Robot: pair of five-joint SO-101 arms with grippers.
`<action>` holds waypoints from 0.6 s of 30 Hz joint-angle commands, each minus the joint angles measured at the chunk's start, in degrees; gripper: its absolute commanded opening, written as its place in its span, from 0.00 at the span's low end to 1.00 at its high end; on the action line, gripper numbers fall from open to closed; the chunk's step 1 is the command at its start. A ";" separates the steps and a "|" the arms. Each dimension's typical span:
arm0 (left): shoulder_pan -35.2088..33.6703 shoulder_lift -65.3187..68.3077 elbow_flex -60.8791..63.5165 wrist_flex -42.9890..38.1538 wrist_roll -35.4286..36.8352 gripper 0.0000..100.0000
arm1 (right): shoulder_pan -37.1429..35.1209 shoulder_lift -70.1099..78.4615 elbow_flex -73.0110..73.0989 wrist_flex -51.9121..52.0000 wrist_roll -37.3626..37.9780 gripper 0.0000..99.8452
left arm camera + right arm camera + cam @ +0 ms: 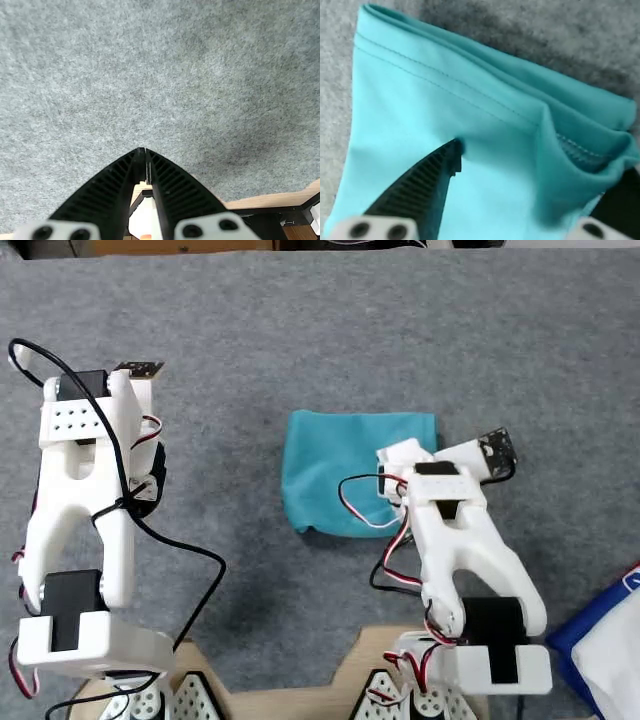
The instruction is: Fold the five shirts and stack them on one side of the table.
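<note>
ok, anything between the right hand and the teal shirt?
Nothing visible. The right hand sits directly on the teal shirt, jaws apart, with a fold of the fabric bunched between them.

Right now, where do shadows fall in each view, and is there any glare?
High view: even light, no glare, a thin shadow under the near edge of the teal shirt. Left wrist view: a dim shadow patch on the grey table cover near the left gripper, jaws shut. Right wrist view: dark shadow on the cover past the shirt's folded edge.
</note>
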 commanded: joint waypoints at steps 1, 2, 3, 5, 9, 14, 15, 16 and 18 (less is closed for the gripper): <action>0.62 -1.80 -2.29 0.62 0.00 0.02 | 1.27 1.36 -2.24 -3.25 -0.35 0.31; 0.62 -1.80 -2.29 0.62 0.00 0.02 | 1.36 2.15 -2.33 -3.96 -0.35 0.26; 0.62 -1.80 -2.29 0.62 0.00 0.02 | 1.54 2.86 -2.42 -4.66 -0.18 0.20; 0.62 -1.80 -2.29 0.62 0.00 0.02 | 2.33 3.82 -3.12 -4.92 0.18 0.10; 0.62 -1.80 -2.29 0.62 0.00 0.02 | 3.82 3.82 -3.74 -4.84 0.35 0.09; 0.62 -1.80 -2.29 0.62 0.00 0.02 | 3.82 -1.54 -3.74 -0.26 2.02 0.09; 0.62 -1.80 -2.29 0.62 0.00 0.02 | 3.82 -3.12 -3.74 0.70 2.02 0.09; 0.62 -1.80 -2.29 0.62 0.00 0.02 | 3.82 -4.62 -3.56 1.41 2.02 0.09; 0.62 -1.80 -2.29 0.62 0.00 0.02 | 3.82 -7.08 -3.38 1.76 1.93 0.09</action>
